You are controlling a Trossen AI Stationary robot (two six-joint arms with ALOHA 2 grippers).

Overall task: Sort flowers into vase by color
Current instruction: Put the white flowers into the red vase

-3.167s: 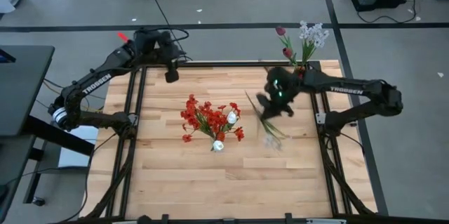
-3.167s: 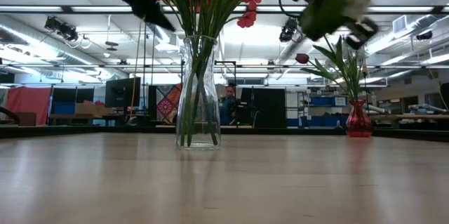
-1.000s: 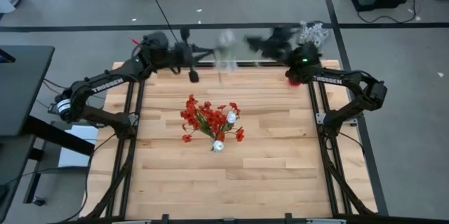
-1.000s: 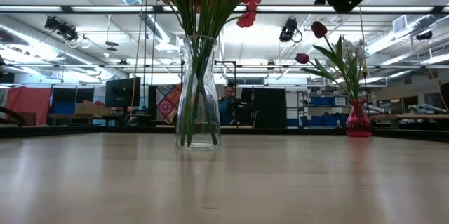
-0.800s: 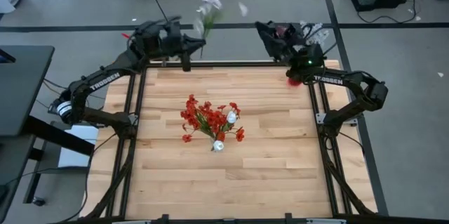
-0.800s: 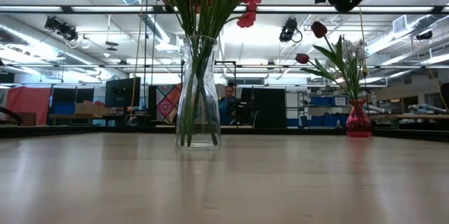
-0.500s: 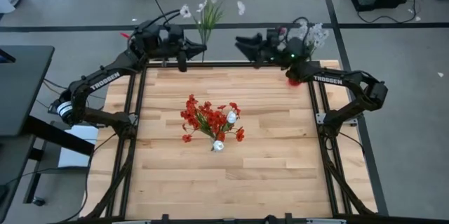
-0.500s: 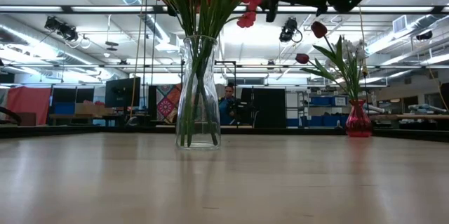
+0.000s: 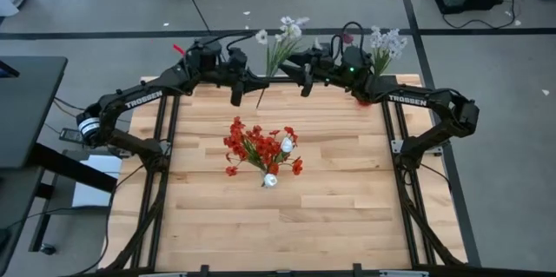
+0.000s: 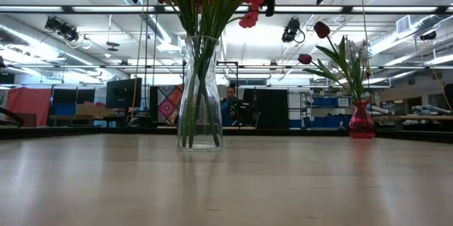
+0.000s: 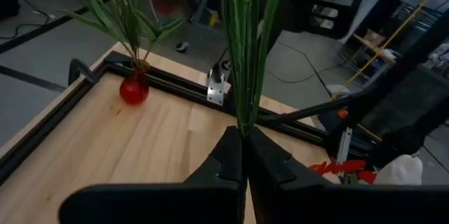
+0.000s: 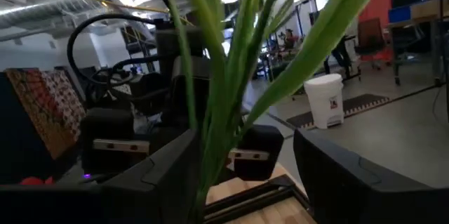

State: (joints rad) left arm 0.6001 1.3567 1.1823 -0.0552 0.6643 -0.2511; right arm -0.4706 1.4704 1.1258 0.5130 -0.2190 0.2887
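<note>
A pale white-blossomed flower spray on a green leafy stem is held above the table's far edge by my left gripper, which is shut on it. My right gripper is open just to the spray's right. In the right wrist view its fingers stand on either side of the green leaves; whether they touch cannot be told. A clear vase of red flowers stands mid-table. A small red vase at the far right holds maroon tulips and pale sprays. My left gripper pinches the spray's stem low down between its two shut fingers. The fingers come roughly level from the table's left and lie across the stem. The spray is lifted clear and slants up toward the far right, its cut end hanging free below the fingers.
A black frame rail runs along the table's far edge under both grippers. The red vase sits in the far right corner close behind my right arm. Bare wood lies between the clear vase and the near edge.
My left gripper, shut on the spray, has swung it from beyond the far edge back toward the table's right and near side, and the blossoms now lean right. My right gripper, open, has gone toward the table's left until its fingers stand around the spray's leaves.
</note>
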